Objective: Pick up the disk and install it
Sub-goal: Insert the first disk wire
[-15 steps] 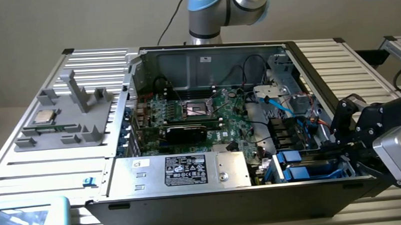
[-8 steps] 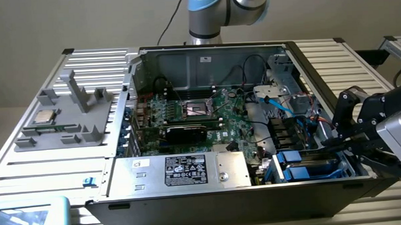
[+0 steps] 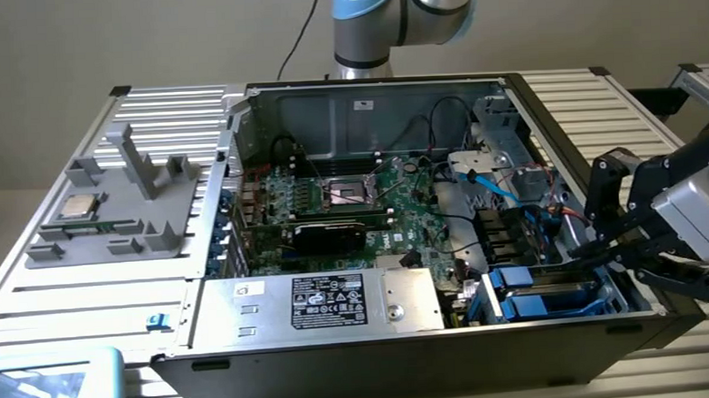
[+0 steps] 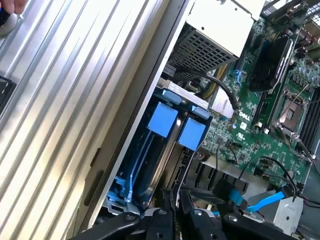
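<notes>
Exterior view: an open computer case (image 3: 368, 225) lies on a ribbed aluminium table (image 3: 51, 298), with its green motherboard (image 3: 367, 203) facing up and a silver power-supply box (image 3: 334, 301) along the near edge. The disk (image 3: 533, 292), in its blue carrier, is seated in the drive bay at the near corner of the case on the exterior view's right. It stands on edge, just beside a second blue carrier. The gripper (image 3: 599, 254) reaches in from the exterior view's right, and its tips are at the case's side wall, just above the bay. In the wrist view the fingers (image 4: 162, 217) are drawn narrow, almost together, with nothing seen between them. The disk (image 4: 162, 120) sits apart from them, and its blue end tabs stand side by side against the wall of the case. Well apart on the exterior view's left, a small square CPU chip (image 3: 74, 207) rests on a grey fixture (image 3: 135, 184).
</notes>
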Controlling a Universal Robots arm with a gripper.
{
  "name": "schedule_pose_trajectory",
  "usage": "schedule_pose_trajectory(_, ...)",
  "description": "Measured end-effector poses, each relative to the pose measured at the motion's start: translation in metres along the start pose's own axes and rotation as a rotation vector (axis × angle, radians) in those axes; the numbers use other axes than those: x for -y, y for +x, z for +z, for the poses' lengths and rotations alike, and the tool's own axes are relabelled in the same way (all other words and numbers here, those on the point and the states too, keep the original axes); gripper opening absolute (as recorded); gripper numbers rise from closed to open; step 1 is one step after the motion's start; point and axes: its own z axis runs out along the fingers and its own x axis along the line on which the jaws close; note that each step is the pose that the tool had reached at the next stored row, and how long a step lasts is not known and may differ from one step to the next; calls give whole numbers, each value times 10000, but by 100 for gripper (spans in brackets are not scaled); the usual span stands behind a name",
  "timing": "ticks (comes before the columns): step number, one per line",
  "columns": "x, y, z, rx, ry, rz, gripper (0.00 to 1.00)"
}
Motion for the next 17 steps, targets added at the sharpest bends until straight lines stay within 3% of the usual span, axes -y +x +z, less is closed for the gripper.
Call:
schedule_pose_trajectory(8,44,-146,17,-795,-224,75,16)
schedule_pose_trajectory(11,64,-206,21,-1054,-295,99,16)
schedule_pose_trajectory(14,76,-263,25,-1287,-315,111,16)
schedule_pose_trajectory(17,84,-313,33,-1569,-342,123,16)
